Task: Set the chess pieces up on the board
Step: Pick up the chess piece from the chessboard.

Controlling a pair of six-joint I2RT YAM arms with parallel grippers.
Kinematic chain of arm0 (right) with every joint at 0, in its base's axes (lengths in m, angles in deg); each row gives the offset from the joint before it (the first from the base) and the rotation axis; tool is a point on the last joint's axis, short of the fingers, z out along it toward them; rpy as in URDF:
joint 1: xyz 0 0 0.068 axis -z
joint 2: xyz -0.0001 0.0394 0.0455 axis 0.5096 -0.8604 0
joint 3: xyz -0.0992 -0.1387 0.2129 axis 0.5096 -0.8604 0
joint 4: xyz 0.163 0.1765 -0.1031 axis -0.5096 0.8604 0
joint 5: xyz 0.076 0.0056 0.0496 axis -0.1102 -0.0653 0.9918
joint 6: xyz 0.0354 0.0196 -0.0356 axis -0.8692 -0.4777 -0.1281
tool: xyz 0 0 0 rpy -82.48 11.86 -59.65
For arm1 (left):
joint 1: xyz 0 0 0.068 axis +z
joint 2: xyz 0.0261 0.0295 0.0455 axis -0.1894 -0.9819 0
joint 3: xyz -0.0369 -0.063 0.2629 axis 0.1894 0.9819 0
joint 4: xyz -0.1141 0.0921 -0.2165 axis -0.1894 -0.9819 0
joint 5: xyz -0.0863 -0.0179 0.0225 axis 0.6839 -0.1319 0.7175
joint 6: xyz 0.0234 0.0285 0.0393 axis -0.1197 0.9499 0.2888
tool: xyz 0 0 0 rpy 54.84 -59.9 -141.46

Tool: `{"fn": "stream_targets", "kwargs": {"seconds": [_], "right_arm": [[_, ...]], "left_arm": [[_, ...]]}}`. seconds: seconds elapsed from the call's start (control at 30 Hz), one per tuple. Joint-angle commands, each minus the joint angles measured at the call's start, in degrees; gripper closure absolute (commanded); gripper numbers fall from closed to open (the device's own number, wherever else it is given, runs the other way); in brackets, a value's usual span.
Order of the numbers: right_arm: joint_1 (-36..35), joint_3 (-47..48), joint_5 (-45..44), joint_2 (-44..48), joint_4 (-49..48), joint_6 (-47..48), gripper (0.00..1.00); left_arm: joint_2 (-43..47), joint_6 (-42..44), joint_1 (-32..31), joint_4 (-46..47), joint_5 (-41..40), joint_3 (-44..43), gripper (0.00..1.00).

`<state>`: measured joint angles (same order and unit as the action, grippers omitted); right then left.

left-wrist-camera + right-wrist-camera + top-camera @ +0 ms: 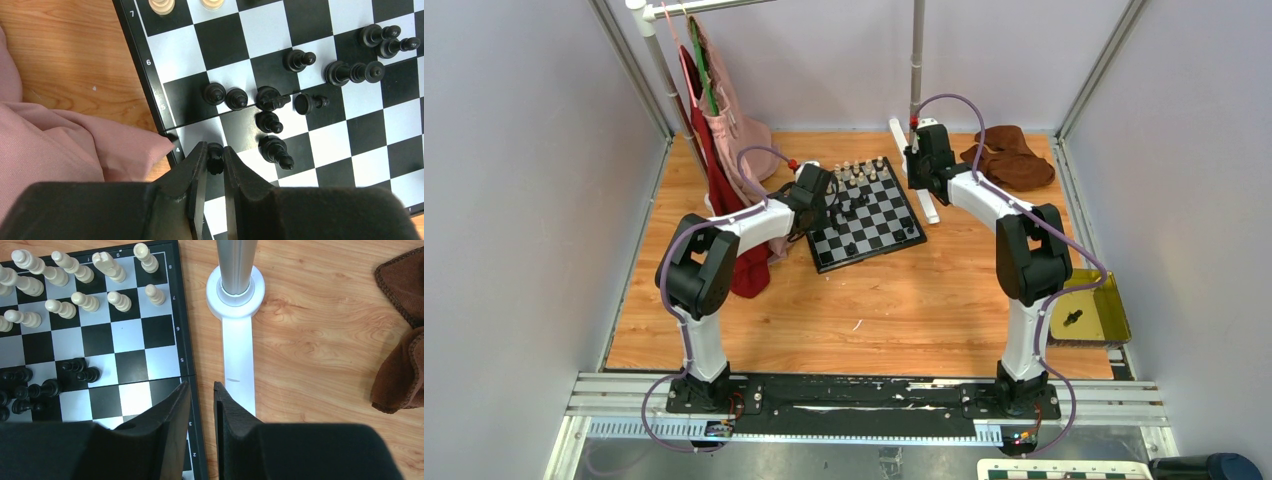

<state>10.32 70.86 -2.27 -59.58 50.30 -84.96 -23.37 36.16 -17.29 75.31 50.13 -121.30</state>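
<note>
Lower centre of frame, the left gripper (215, 148) pinches a small black pawn (215, 164) on the black-and-white checkered board (172, 52). A slipping hold could topple neighbouring black pieces (270, 122). The right gripper (201, 386) hangs slightly parted, empty.

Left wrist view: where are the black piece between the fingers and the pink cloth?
black piece (215, 161): left wrist view, on its head.
pink cloth (60, 150): left wrist view, on its flat middle.

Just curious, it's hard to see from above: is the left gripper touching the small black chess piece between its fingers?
Touching. The left wrist view shows the left gripper shut on the small black chess piece, pressing it from both sides with no gap.
</note>
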Motion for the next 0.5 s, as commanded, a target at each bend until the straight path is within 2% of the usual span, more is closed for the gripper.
{"fn": "stream_targets", "kwargs": {"seconds": [0.0,0.23,0.47], "right_arm": [[0.7,0.3,0.3,-0.5,-0.7,-1.1,0.72],[0.8,0.3,0.4,-0.2,-0.7,-1.1,0.72],[0.7,0.3,1.3,0.4,-0.9,-1.4,0.72]], "left_arm": [[-0.8,-0.2,0.4,-0.9,0.3,-0.6,0.82],[0.1,0.1,0.4,-1.0,-0.2,0.1,1.00],[5.1,0.7,0.4,-1.2,-1.0,3.3,1.00]]}}
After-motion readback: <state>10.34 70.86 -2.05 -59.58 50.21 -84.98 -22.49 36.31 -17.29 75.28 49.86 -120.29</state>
